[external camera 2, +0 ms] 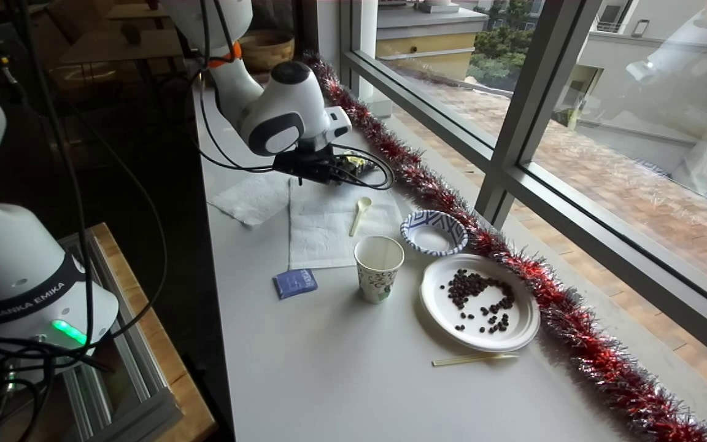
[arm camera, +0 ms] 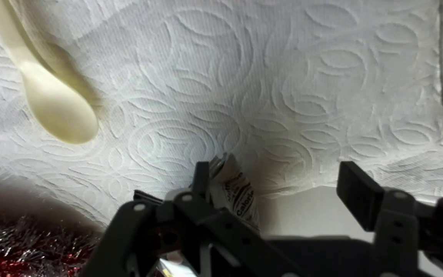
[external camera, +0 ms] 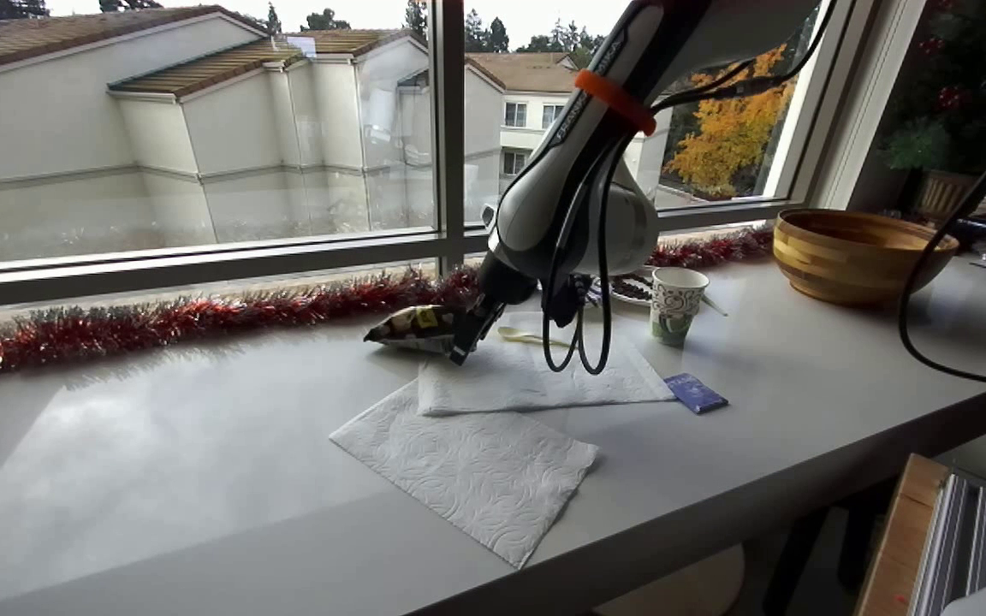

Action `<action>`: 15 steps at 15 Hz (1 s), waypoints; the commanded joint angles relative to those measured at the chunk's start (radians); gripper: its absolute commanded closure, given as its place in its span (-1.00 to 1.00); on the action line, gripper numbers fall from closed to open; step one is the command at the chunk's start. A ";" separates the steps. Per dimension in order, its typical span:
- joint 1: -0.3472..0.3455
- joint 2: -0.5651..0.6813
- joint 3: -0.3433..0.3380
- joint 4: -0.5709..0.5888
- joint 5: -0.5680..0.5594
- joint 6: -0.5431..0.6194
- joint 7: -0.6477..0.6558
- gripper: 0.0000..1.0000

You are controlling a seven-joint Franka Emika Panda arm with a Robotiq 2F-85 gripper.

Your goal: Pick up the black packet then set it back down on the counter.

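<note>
Counter (external camera: 202, 479), front edge (external camera: 715, 505) far from fingers (arm camera: 360, 196)

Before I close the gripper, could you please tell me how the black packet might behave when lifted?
The black packet will probably flex rather than stay rigid, since its wrapper looks creased in the wrist view. It may be light for its size, as it looks puffed up, though I can't see inside. Its tapered end could slip from a shallow grip.

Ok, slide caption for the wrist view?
Open tool at the packet, printed text showing, a spoon lying on a napkin.
</note>
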 commanded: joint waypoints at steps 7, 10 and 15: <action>-0.068 0.088 0.018 0.016 -0.309 0.180 0.174 -0.59; -0.040 0.082 -0.024 0.013 -0.347 0.206 0.224 -0.60; 0.020 0.065 -0.106 0.002 -0.379 0.280 0.274 -0.60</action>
